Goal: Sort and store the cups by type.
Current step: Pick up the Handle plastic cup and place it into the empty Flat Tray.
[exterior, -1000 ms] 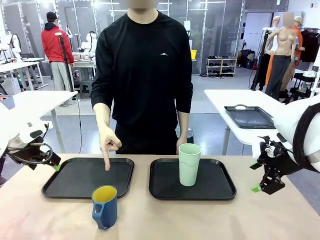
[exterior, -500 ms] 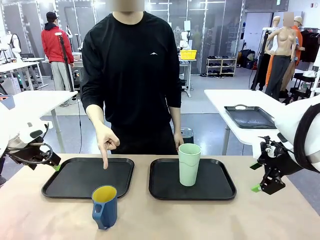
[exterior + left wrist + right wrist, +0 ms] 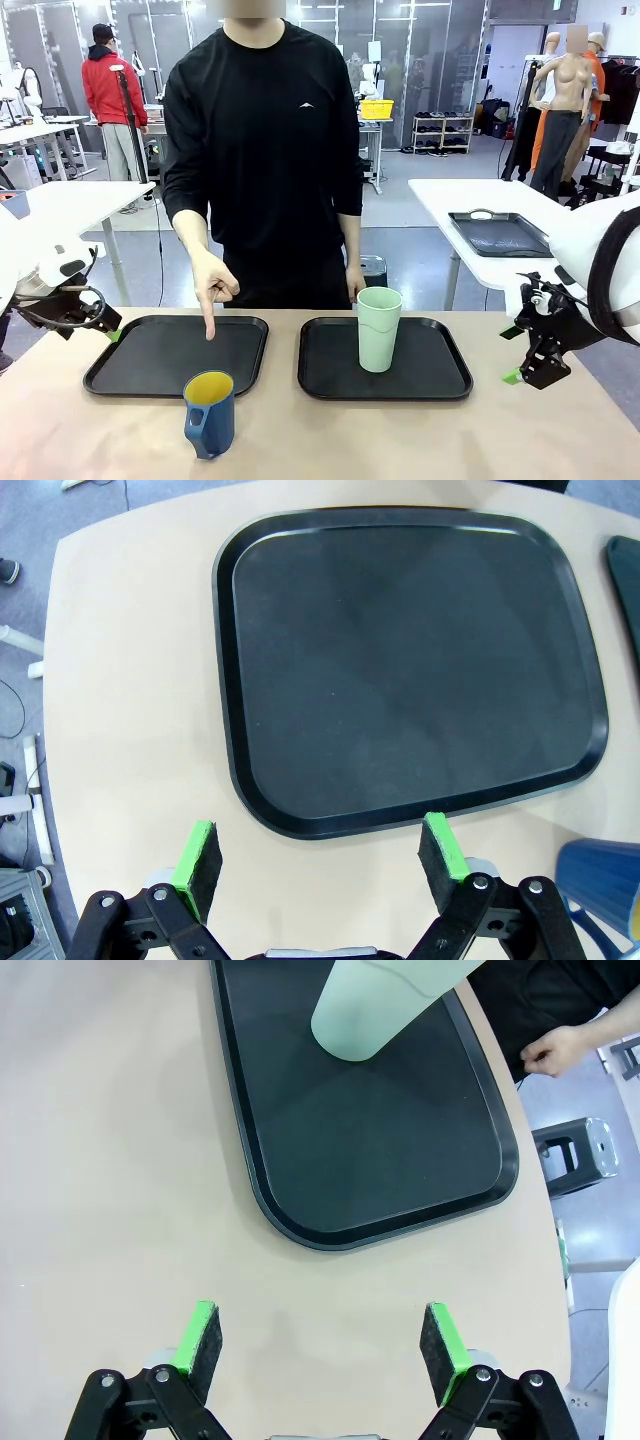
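A tall mint-green tumbler [image 3: 379, 328] stands upright on the right black tray [image 3: 440, 380]; its base shows at the top of the right wrist view [image 3: 375, 1010]. A dark blue cup [image 3: 210, 413] with a yellow inside and a handle stands on the bare table in front of the left black tray [image 3: 140, 355]; its rim peeks in at the lower right of the left wrist view [image 3: 600, 880]. My left gripper [image 3: 320, 855] hangs open beside the left tray's outer edge. My right gripper [image 3: 320, 1340] is open over bare table, right of the right tray. The person's finger [image 3: 210, 325] points down at the left tray.
Both trays [image 3: 400, 660] [image 3: 370, 1130] lie side by side across the table's far half. The person stands at the far edge, the other hand [image 3: 555, 1050] hanging by the right tray's far side. Bare table stretches along the front, around the blue cup.
The person has shifted a little to the left, still pointing at the left tray. Neither arm nor either cup has moved.
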You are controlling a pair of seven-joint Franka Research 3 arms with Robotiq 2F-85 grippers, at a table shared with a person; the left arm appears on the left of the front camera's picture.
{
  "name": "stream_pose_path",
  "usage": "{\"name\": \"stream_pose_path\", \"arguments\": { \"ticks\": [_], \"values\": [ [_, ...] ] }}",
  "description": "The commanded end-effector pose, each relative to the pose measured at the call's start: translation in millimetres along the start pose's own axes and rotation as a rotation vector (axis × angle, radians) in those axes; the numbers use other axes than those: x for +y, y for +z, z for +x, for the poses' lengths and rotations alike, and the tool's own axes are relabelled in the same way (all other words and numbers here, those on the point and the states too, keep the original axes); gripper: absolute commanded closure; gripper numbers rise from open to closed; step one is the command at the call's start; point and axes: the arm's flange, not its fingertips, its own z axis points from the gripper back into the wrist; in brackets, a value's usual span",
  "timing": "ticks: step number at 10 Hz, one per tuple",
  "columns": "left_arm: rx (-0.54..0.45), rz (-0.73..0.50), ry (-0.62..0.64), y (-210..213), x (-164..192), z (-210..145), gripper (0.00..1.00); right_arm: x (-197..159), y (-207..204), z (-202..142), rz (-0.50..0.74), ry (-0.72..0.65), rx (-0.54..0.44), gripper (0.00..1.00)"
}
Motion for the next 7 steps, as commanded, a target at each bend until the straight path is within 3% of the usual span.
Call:
{"name": "stream_pose_path", "arguments": {
  "ticks": [1, 3, 7],
  "values": [
    [-0.002, -0.001, 0.004, 0.5, 1.6, 0.3, 0.00, 1.1, -0.1, 0.4, 0.001, -0.001, 0.007, 0.00],
    [-0.004, 0.022, -0.055, 1.5, 3.4, -2.4, 0.00, 1.1, -0.1, 0.4, 0.001, -0.001, 0.007, 0.00],
    [0.019, 0.050, -0.419, 3.8, 26.8, -11.3, 0.00, 1.1, -0.1, 0.4, 0.001, -0.001, 0.007, 0.00]
  ]
}}
